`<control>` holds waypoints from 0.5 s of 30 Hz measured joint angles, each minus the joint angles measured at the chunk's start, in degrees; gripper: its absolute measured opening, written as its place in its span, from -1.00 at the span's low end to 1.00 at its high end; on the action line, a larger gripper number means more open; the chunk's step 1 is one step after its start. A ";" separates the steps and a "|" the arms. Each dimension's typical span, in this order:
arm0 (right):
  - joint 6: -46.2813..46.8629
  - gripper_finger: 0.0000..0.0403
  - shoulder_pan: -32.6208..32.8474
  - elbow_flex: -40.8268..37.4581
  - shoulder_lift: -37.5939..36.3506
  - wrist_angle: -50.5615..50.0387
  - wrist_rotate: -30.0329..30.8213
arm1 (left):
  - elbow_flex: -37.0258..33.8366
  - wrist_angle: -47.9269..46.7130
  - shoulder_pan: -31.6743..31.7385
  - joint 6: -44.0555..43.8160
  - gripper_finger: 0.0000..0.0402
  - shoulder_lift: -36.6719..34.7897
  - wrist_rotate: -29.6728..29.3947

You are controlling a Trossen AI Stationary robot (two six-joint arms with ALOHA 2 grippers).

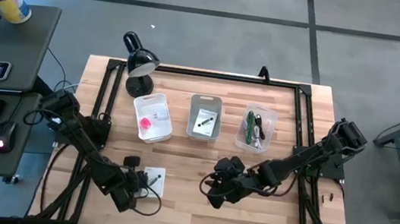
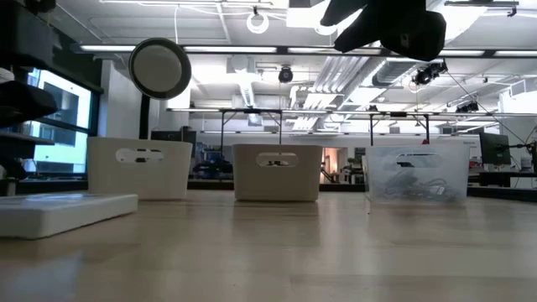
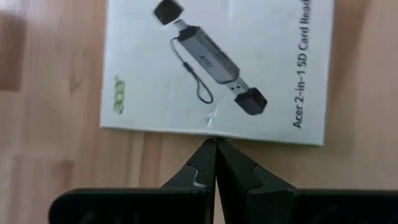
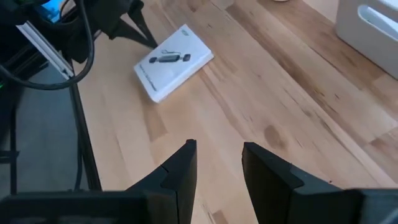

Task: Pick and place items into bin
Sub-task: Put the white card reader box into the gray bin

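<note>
Nudging closed left gripper (image 3: 216,149) against card-reader box (image 3: 217,62) edge on tabletop (image 1: 197,196): open first, straddle box; right gripper (image 4: 217,163) open, empty.

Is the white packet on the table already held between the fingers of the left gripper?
No, the left gripper is shut with its tips at the edge of the packet, which lies flat on the table.
</note>
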 joint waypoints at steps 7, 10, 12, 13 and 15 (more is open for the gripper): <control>0.23 -0.41 0.02 0.00 0.00 0.02 -0.51 | -1.85 7.59 3.78 3.54 -1.00 0.00 -1.42; 2.51 -0.41 0.02 0.02 0.00 -0.50 -1.77 | -1.85 9.19 6.61 7.45 -1.00 -0.02 -1.76; 4.88 -0.41 0.02 0.02 0.00 -2.15 -2.54 | -1.85 10.64 8.47 10.49 -1.00 -0.02 -1.77; 6.49 -0.41 0.02 0.03 0.00 -3.56 -2.84 | -1.85 11.52 9.33 11.99 -1.00 -0.01 -1.75; 10.43 -0.41 0.02 0.04 0.00 -7.33 -3.20 | -1.85 13.34 11.12 14.77 -1.00 0.00 -1.73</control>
